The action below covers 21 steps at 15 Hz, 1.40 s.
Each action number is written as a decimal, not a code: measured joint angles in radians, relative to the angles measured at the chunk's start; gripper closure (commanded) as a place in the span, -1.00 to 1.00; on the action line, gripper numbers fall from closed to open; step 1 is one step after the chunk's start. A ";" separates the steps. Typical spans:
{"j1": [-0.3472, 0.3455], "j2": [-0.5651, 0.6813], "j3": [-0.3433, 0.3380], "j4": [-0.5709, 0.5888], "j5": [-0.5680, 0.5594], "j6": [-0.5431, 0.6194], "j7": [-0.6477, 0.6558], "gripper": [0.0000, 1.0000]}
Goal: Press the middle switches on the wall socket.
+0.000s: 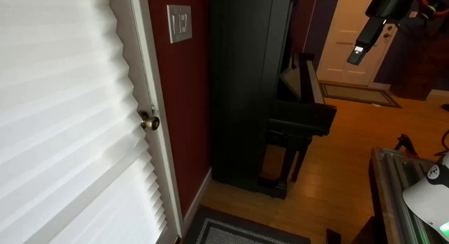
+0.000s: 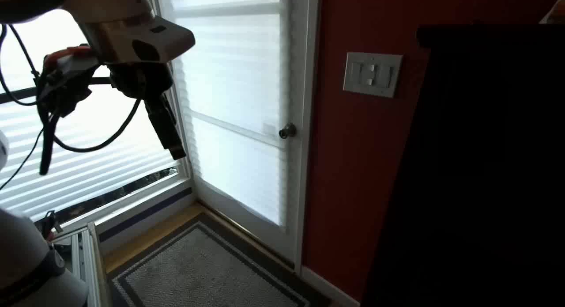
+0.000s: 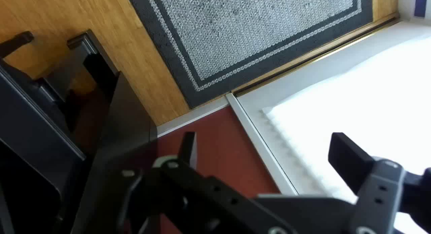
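Beyond your pincer (image 3: 263,141) you have a red wall (image 3: 225,153) between a dark piano (image 1: 242,89) and a bright white door (image 2: 297,90), with grey mat (image 3: 256,32) and wooden floor (image 3: 116,25) below.

Wooden floor (image 1: 336,173) beneath a black piano (image 1: 242,93), a dark-bordered grey mat (image 3: 256,32) and a farther tan mat (image 1: 356,94).

Bright blinds (image 1: 66,82) — piano (image 1: 238,89) in shadow

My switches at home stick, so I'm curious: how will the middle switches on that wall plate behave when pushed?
The middle switches look small beside the panels flanking them, so a light push probably moves them. Their narrow faces could let an off-centre push slip. The plate looks mounted flat against the wall, so it should stay put.
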 measured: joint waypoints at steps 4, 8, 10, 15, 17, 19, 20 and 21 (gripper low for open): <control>0.000 0.001 0.000 0.000 0.000 0.000 0.000 -1.00; 0.000 0.001 0.000 0.000 0.000 0.000 0.000 -1.00; 0.000 0.001 0.000 0.000 0.000 0.000 0.000 -1.00; 0.003 0.010 0.000 0.005 0.019 0.015 0.000 -1.00; 0.015 0.046 -0.002 0.024 0.060 0.072 0.000 -1.00; 0.039 0.111 -0.007 0.055 0.106 0.146 -0.001 -1.00; 0.056 0.148 -0.012 0.077 0.131 0.181 -0.007 -1.00; 0.077 0.188 -0.019 0.102 0.153 0.211 -0.020 -1.00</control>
